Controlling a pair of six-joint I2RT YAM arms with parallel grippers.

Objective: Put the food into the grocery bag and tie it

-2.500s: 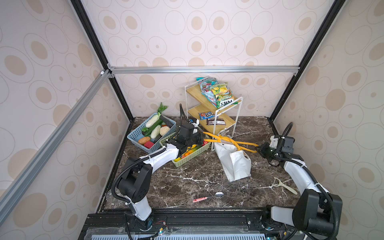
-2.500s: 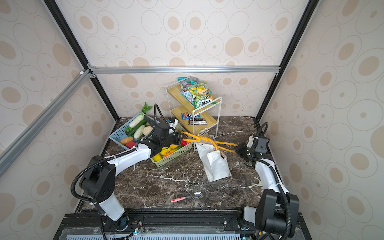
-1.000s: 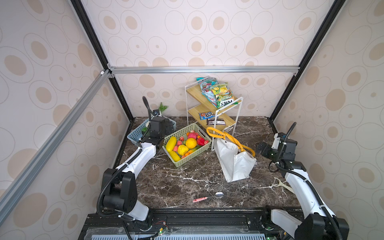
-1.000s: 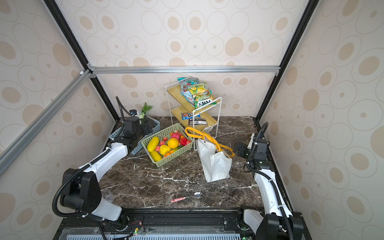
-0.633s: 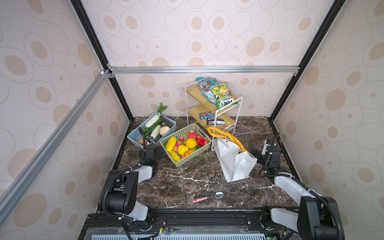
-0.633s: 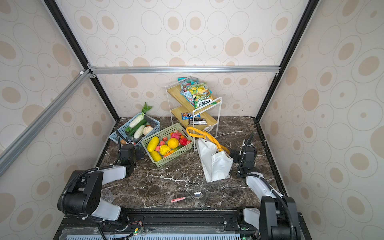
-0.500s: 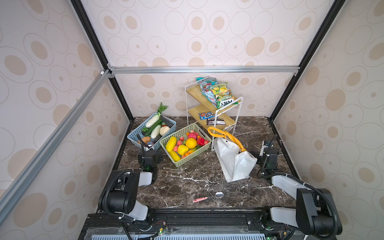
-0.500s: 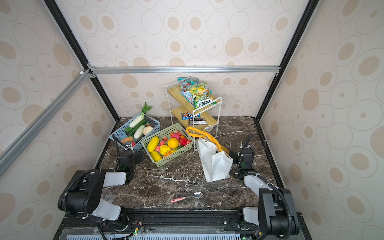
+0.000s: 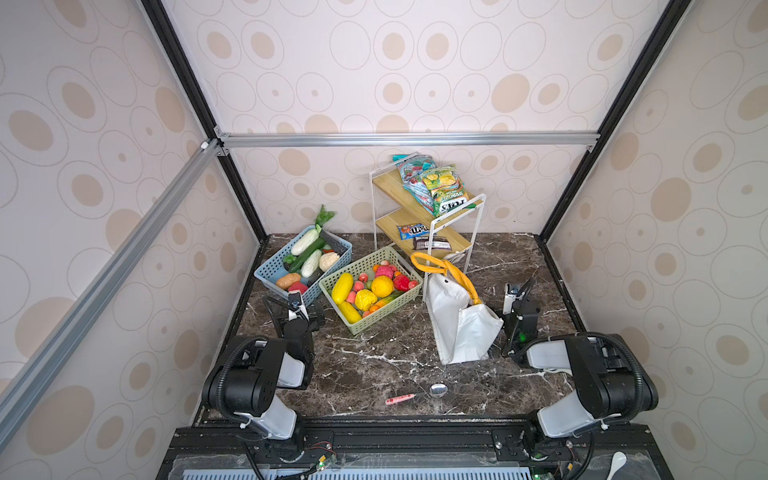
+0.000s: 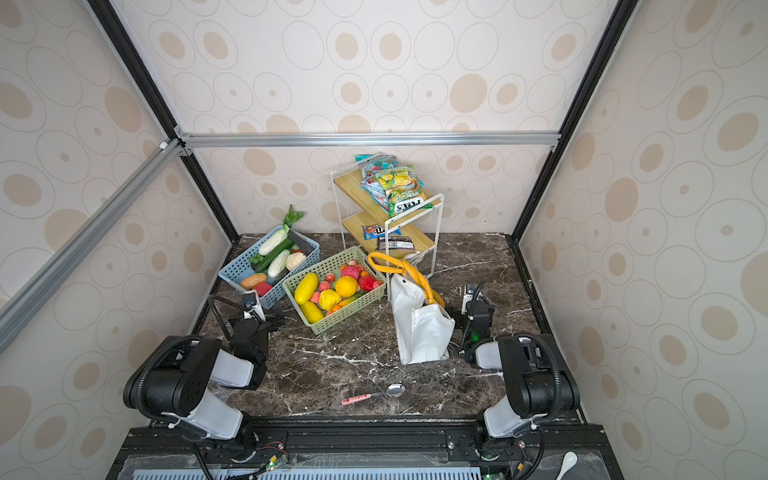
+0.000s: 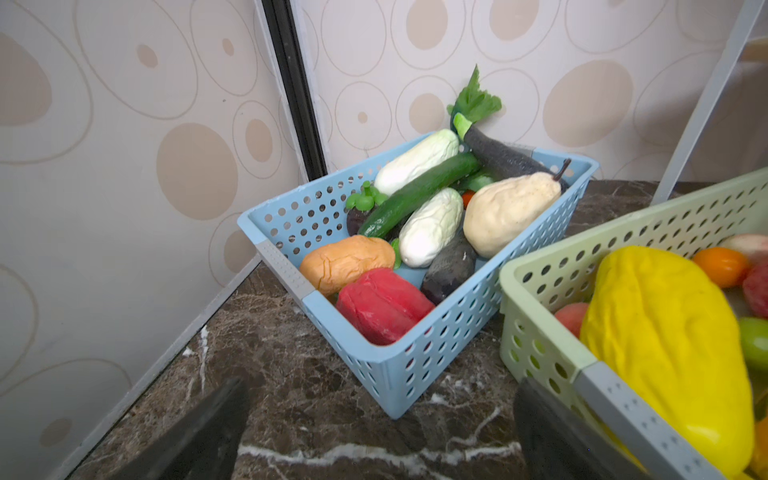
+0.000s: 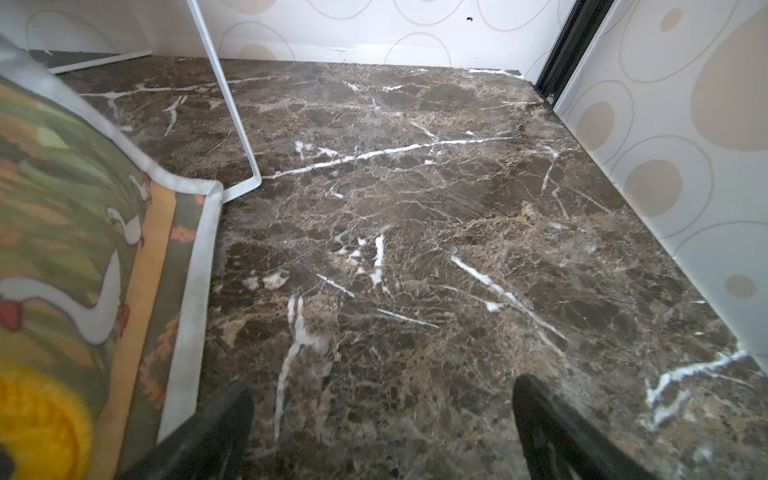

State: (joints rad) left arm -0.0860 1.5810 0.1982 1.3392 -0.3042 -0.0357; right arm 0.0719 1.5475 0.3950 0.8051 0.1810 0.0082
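Food (image 9: 382, 286) sits in two slotted baskets, left of centre in both top views.

Green basket (image 9: 390, 309): long yellow pieces, a round orange one, and red and pink pieces.

Blue basket (image 9: 270, 279): behind it and further left, near the back-left corner. It holds two white cabbage-like pieces, a green cucumber (image 11: 415, 191), a pale pear (image 11: 507, 212), an orange-brown oval piece (image 11: 347, 262) and a red piece (image 11: 382, 305). Whether the two baskets touch, I cannot tell.

Grocery bag (image 9: 457, 332): white, slumped on the surface (image 9: 374, 365) right of centre, just right of the green basket. Its yellow-orange handles (image 9: 462, 281) loop from its upper end toward the foot of the white-framed rack (image 9: 409, 218) behind it. The right wrist view shows a green printed panel with white birds on the bag's side. The bag's contents are not visible.

Left tool (image 11: 380, 388): lower left of centre in both top views, just in front of the blue basket's near corner. Its jaws are wide with nothing between them. One finger overlaps the green basket's grey corner in the left wrist view; contact cannot be told.

Right tool (image 12: 382, 386): close beside the bag on its right in both top views. Its jaws are wide and empty over bare surface. Contact with the fabric cannot be told.

Spoon (image 9: 415, 397), pink-handled: near the front edge, well apart from both tools.
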